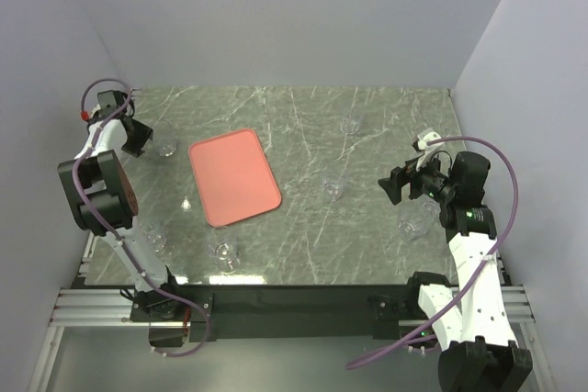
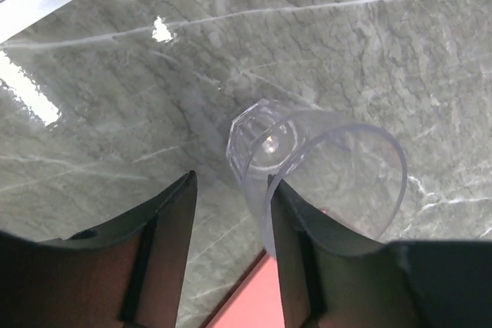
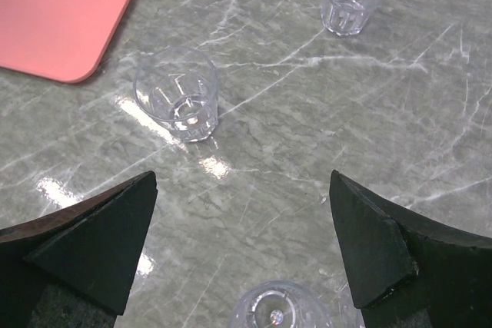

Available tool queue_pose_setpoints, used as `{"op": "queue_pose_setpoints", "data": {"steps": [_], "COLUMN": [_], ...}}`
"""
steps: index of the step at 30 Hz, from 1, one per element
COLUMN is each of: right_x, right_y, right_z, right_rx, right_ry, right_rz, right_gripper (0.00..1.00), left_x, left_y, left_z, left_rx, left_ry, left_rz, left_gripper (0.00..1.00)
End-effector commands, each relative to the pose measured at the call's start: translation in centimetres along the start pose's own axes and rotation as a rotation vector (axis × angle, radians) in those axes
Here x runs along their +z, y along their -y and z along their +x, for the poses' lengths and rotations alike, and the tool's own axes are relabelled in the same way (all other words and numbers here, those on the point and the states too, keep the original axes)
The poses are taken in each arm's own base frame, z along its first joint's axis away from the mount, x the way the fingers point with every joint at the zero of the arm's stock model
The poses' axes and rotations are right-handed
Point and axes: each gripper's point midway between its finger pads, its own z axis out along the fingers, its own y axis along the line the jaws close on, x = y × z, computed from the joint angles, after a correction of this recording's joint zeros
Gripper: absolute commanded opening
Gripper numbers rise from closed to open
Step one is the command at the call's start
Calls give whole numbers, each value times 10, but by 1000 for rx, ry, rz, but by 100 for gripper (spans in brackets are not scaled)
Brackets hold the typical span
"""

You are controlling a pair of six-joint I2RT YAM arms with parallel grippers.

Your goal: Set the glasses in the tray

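Observation:
The salmon-pink tray (image 1: 234, 176) lies flat, left of the table's middle. Several clear glasses stand around it. One glass (image 1: 166, 147) is at my left gripper (image 1: 140, 140). In the left wrist view this glass (image 2: 323, 167) has its near wall between my jaws. The right finger (image 2: 307, 228) appears to reach inside its rim. The left finger (image 2: 173, 220) stands apart from the wall with a gap. My right gripper (image 1: 390, 187) hovers wide open over bare table, with one glass (image 3: 177, 94) ahead of it and another (image 3: 277, 313) just under it.
Other glasses stand at the back (image 1: 348, 123), right of the tray (image 1: 334, 186), near the front edge (image 1: 223, 252) and by the left arm (image 1: 154, 239). Two glasses sit by the right arm. Grey walls close in on the left, back and right.

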Motion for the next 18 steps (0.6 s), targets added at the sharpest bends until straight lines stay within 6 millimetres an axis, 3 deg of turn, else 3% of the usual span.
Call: {"op": "queue_pose_setpoints", "data": {"steps": [1,6,10,18], "right_x": [2,2,2,2], "right_y": [3,4,3,3], "right_z": [-2,-1,-1,-1], "right_rx": [-12,-10,-11,-14], "right_ry": [13,10,11,11], "right_rz": [7,10,8,12], "right_gripper": [100,100,100,100], "left_x": [-3,4,0,-24], "left_y": [5,6,8,30], "left_z": [-14,-10,-18,-17], "left_rx": [24,25,28,75], "left_ry": [28,8,36,44], "left_rz": [-14,-16,-14,108], "left_gripper": [49,24,1,0]}}
